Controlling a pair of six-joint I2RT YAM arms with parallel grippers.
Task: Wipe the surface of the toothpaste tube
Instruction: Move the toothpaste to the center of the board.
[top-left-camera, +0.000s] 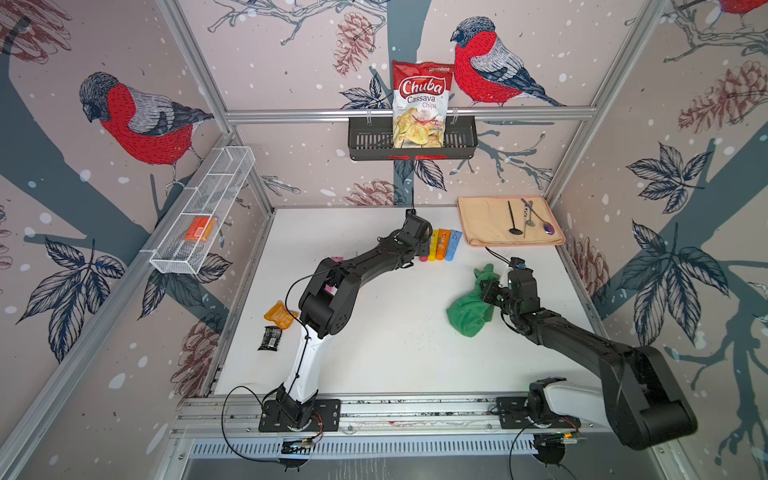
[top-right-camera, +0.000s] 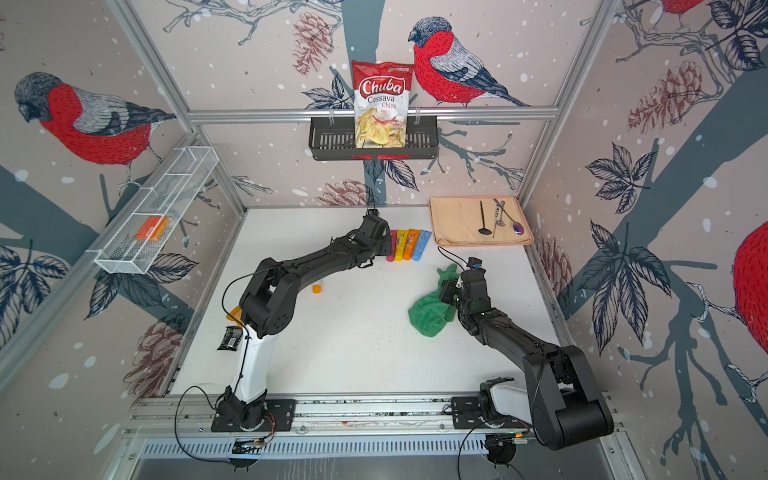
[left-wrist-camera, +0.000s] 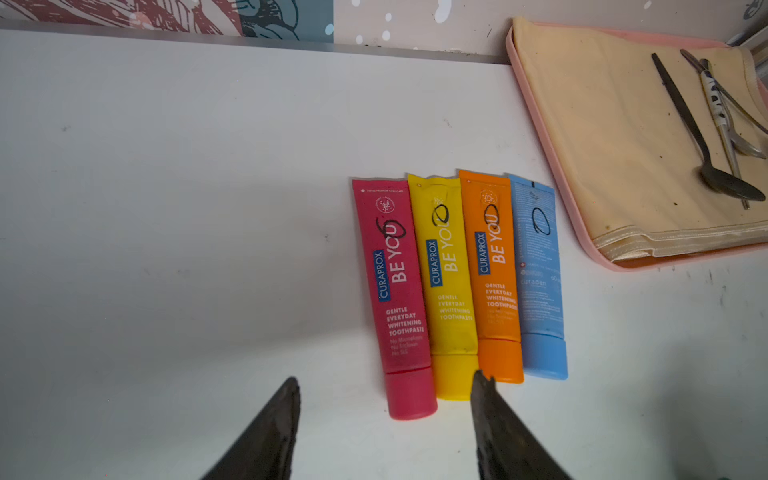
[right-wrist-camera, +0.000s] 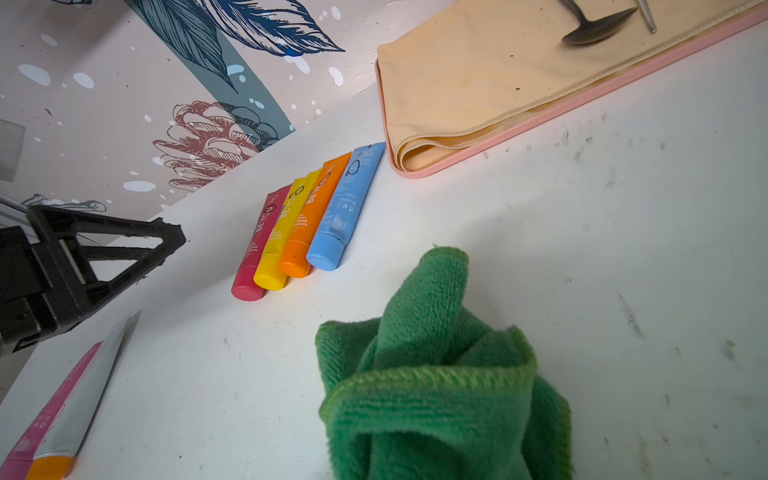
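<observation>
The left hand (left-wrist-camera: 387, 377) is held open by the tubes (left-wrist-camera: 451, 282) at the table's (top-left-camera: 374, 353) twelve o'clock; the cloth (top-left-camera: 467, 313) is gripped by the right hand (top-left-camera: 485, 291) at three.

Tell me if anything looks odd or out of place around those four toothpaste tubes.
Yes. Each tube has a black pen loop scrawled near its flat end. The blue tube also lies back side up, while the pink tube, yellow tube and orange tube show their fronts.

The black left gripper (left-wrist-camera: 385, 378) is held forward with jaws parted; the black right gripper (top-left-camera: 485, 291) is clamped on a green microfibre cloth (right-wrist-camera: 432, 374).
</observation>
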